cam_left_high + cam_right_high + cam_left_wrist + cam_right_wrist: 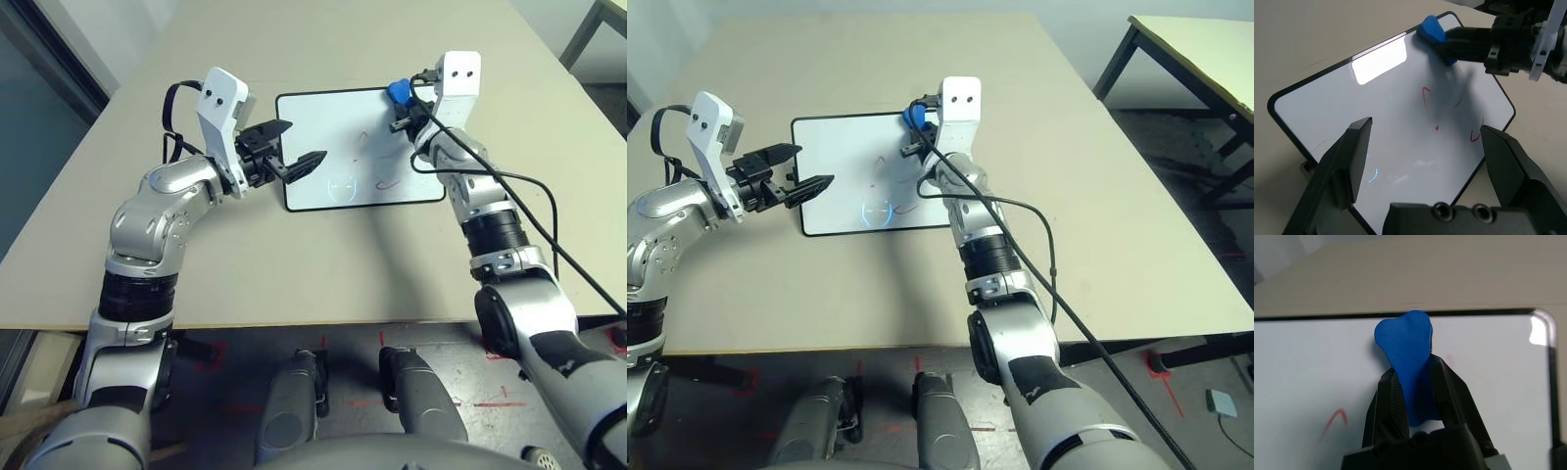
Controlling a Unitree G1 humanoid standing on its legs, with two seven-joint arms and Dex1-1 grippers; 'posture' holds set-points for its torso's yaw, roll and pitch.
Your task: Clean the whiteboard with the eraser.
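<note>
The whiteboard (333, 137) lies flat on the table, white with a thin black frame and a few red scribbles (387, 182) near its right side. My right gripper (1413, 406) is shut on the blue eraser (1406, 357), which it holds over the board's far right corner (397, 93). Whether the eraser touches the board I cannot tell. My left gripper (294, 147) hovers open over the board's left part, with nothing between its black fingers (1349, 164).
The beige table (343, 264) stretches wide around the board. A second table (1195, 59) stands beyond the right edge. A black cable (529, 186) runs along my right arm.
</note>
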